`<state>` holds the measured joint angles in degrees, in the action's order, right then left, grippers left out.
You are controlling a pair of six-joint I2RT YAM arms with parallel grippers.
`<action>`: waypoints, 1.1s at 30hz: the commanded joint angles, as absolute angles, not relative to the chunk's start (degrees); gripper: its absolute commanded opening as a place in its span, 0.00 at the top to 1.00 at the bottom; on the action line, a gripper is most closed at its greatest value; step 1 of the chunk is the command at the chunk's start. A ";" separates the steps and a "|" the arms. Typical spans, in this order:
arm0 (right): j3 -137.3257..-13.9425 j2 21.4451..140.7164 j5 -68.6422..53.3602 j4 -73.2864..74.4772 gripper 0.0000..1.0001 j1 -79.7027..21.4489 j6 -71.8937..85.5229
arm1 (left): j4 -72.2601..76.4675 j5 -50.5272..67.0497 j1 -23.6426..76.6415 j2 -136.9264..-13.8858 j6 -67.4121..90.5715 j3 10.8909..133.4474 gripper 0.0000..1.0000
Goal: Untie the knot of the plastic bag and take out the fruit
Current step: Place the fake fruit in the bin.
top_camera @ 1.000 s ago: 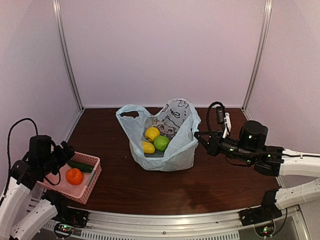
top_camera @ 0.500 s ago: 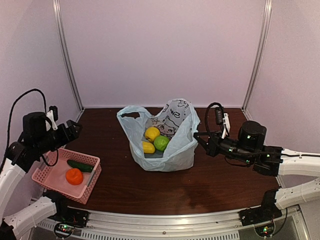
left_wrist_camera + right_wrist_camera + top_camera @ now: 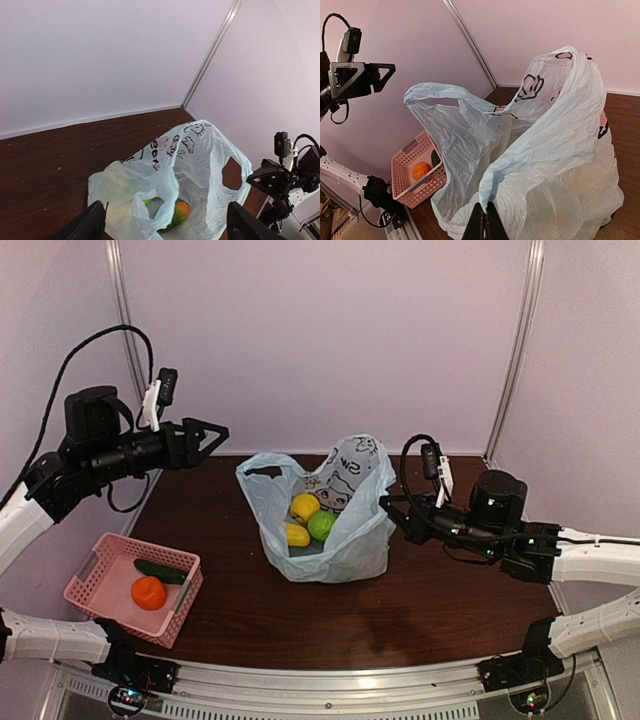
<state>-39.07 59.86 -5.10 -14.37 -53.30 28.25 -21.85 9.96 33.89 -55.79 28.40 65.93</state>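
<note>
The pale blue plastic bag stands open mid-table, its two handle loops apart; no knot shows. Inside lie two yellow fruit and a green one. My right gripper is shut on the bag's right rim, and the wrist view shows the thin plastic pinched between the shut fingertips. My left gripper hangs open, high above the table and left of the bag. Between its spread fingers, the left wrist view looks into the bag at a green-orange fruit.
A pink perforated basket sits at the near left, holding an orange fruit and a dark green cucumber-like one. It also shows in the right wrist view as the basket. Pale walls close in the table at the back and sides.
My left arm has risen from the basket and swung up and right toward the bag, jaws still open. The right gripper kept its hold and shifted slightly left.
</note>
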 commanded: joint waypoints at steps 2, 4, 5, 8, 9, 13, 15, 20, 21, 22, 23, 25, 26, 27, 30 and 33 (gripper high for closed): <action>-39.55 59.77 -5.08 -13.97 1.00 -52.92 27.94 | -15.47 9.22 42.66 -63.07 23.73 72.56 0.15; -39.55 59.40 -4.87 -13.54 1.00 -52.91 27.87 | -13.38 9.41 46.48 -65.49 22.68 74.54 0.15; -39.59 59.27 -4.73 -13.28 1.00 -52.92 27.82 | -12.61 9.36 47.96 -66.89 22.20 75.52 0.15; -39.56 58.46 -4.37 -12.51 1.00 -52.91 27.70 | -11.83 8.42 51.59 -71.84 20.61 78.62 0.15; -39.49 58.18 -4.05 -12.32 1.00 -52.91 27.73 | -11.95 7.50 52.29 -73.62 20.12 79.49 0.15; -39.01 56.99 -3.62 -11.64 1.00 -52.96 27.71 | -16.15 7.17 52.81 -82.73 19.52 84.65 0.16; -38.30 55.90 -3.09 -11.56 1.00 -52.93 27.87 | -16.39 8.28 52.99 -85.64 19.74 85.67 0.19; -36.67 53.50 -1.99 -11.63 0.99 -52.93 27.83 | -20.78 7.92 52.99 -92.59 20.68 88.47 0.32; -36.70 53.45 -2.05 -11.42 0.99 -52.91 27.65 | -21.70 8.01 53.00 -93.93 20.81 88.92 0.33; -36.84 53.44 -2.16 -10.80 0.99 -52.91 27.40 | -22.25 8.15 52.95 -95.14 20.87 89.16 0.33; -37.18 53.50 -2.18 -10.03 0.99 -52.91 27.07 | -22.60 8.11 52.95 -96.25 21.06 89.27 0.34; -37.79 53.39 -2.19 -8.58 1.00 -52.91 26.50 | -23.18 7.18 53.00 -98.20 21.43 89.55 0.36; -37.88 53.10 -2.06 -8.11 1.00 -52.91 26.31 | -23.54 6.04 53.00 -99.27 21.40 89.95 0.37; -37.77 52.74 -1.87 -7.81 1.00 -52.93 26.28 | -23.83 5.29 52.87 -99.96 21.25 90.49 0.37; -37.28 51.68 -1.20 -7.80 0.99 -52.91 26.39 | -23.99 4.98 51.88 -102.09 21.05 91.62 0.39; -37.20 51.57 -1.06 -8.06 0.99 -52.93 26.65 | -24.08 6.26 50.36 -104.29 21.86 92.24 0.40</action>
